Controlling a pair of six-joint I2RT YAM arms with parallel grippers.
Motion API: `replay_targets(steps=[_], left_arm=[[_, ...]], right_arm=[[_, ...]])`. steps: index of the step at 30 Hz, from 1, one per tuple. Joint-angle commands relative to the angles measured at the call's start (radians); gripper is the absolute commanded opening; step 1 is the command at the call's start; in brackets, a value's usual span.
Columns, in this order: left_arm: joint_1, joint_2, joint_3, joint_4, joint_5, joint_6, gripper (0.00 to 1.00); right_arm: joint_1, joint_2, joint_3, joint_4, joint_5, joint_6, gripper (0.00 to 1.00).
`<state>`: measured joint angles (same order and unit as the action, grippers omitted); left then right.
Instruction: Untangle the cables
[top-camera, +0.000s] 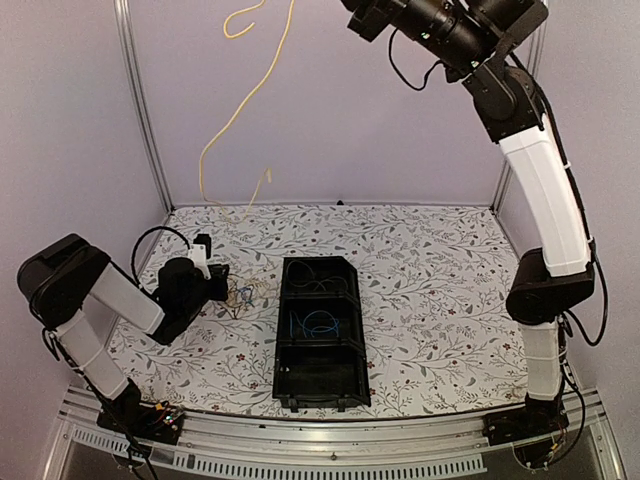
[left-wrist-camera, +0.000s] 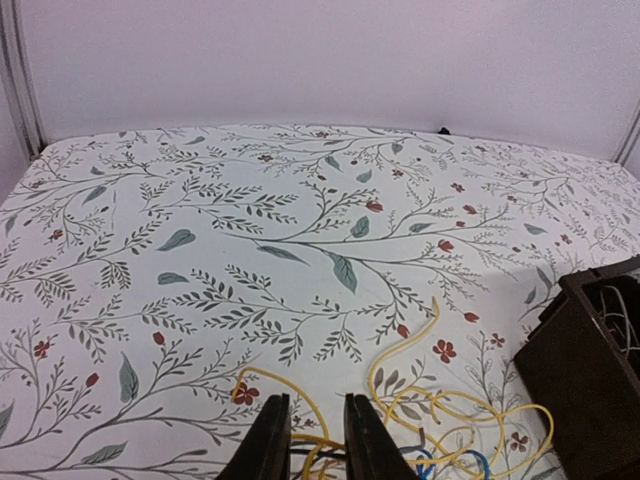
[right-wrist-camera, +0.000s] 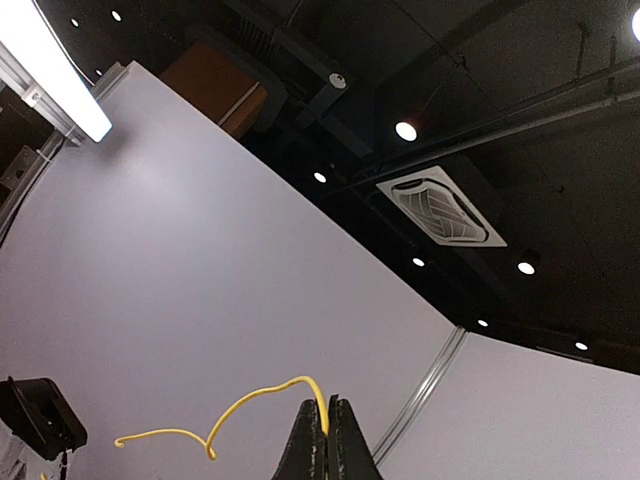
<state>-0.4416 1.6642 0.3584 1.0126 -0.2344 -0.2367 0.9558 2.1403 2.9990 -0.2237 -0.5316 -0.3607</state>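
My right tool (right-wrist-camera: 326, 432): clenched on yellow cable (right-wrist-camera: 245, 402), held aloft. My left tool (left-wrist-camera: 316, 440): at tangled cables (left-wrist-camera: 455, 425) on table (left-wrist-camera: 250, 230); grip unclear.

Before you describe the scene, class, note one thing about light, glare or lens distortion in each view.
Top external: even light; the post bows, so the lens distorts. Left wrist: the cloth curves at its far edge, and the left gripper shows dark against it. Right wrist: aimed at a dark ceiling, a strip light glares top left; the yellow cable pinched in the right gripper looks sharp.
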Motion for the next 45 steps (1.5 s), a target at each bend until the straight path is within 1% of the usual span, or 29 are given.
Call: replay_targets(steps=[1,4,6,8,11,15,17,19,23,26,31,40,45], left_arm=[[0.017,0.032,0.034,-0.033,-0.015,-0.033,0.22],[0.017,0.040,0.038,-0.044,-0.024,-0.052,0.21],[0.017,0.033,0.037,-0.043,-0.007,-0.055,0.22],[0.018,0.017,0.036,-0.043,0.019,-0.054,0.27],[0.017,-0.038,0.047,-0.089,0.049,-0.067,0.38],[0.017,-0.120,0.118,-0.293,0.013,-0.124,0.52],[0.017,-0.158,0.153,-0.386,-0.001,-0.134,0.56],[0.017,-0.203,0.173,-0.444,-0.008,-0.130,0.60],[0.026,-0.300,0.234,-0.606,-0.059,-0.142,0.67],[0.033,-0.338,0.277,-0.686,-0.063,-0.142,0.72],[0.040,-0.353,0.351,-0.822,-0.064,-0.148,0.74],[0.051,-0.391,0.313,-0.827,-0.098,-0.145,0.73],[0.058,-0.391,0.313,-0.824,-0.103,-0.143,0.73]], right_arm=[[0.006,-0.038,0.005,0.031,0.109,-0.130,0.00],[0.006,-0.067,0.001,0.022,0.146,-0.182,0.00],[0.006,-0.085,-0.017,-0.034,0.172,-0.210,0.00],[0.005,-0.098,-0.041,-0.104,0.177,-0.220,0.00],[0.003,-0.130,-0.120,-0.191,0.171,-0.220,0.00],[-0.002,-0.192,-0.281,-0.272,0.161,-0.194,0.00],[-0.003,-0.224,-0.345,-0.320,0.159,-0.192,0.00],[-0.004,-0.243,-0.398,-0.366,0.144,-0.188,0.00],[-0.003,-0.288,-0.505,-0.425,0.095,-0.181,0.00],[-0.005,-0.310,-0.586,-0.463,0.054,-0.183,0.00],[-0.003,-0.337,-0.689,-0.505,-0.018,-0.187,0.00],[0.004,-0.398,-0.801,-0.538,-0.090,-0.166,0.00],[0.011,-0.402,-0.842,-0.547,-0.120,-0.155,0.00]])
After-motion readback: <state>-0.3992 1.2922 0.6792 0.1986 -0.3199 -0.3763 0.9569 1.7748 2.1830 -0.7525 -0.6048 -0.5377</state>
